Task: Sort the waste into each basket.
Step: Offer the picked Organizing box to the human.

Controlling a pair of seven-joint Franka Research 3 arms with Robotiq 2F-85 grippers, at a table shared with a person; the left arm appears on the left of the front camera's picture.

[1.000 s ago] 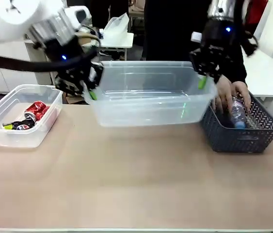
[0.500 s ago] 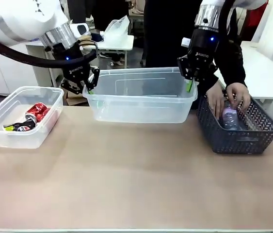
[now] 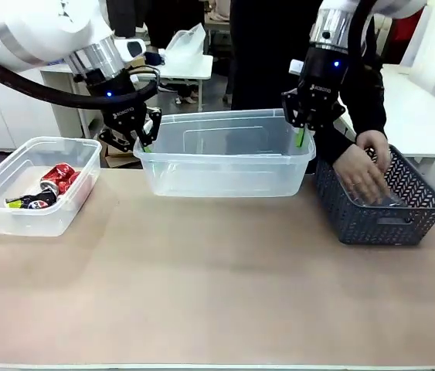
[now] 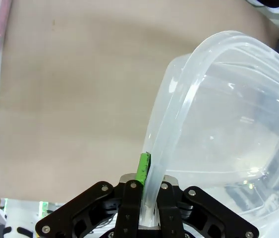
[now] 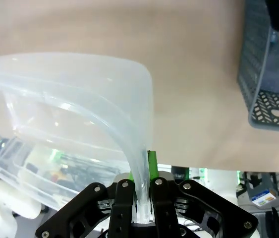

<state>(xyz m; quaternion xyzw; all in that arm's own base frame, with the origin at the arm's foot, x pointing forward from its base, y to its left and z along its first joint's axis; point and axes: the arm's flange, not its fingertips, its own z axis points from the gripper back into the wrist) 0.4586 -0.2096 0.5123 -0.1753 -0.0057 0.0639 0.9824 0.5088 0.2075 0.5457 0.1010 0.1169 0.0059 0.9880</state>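
Standing mouth-up, the clear tub [image 3: 225, 158] has its long axis running left to right, with its end rims clamped by the left gripper [image 3: 144, 141] and right gripper [image 3: 301, 136].

I see a tan worktop [image 3: 217, 294] under even indoor light. Beyond its far edge stands a small white table [image 3: 190, 63], with white cabinets [image 3: 8, 116] off its far-left corner.
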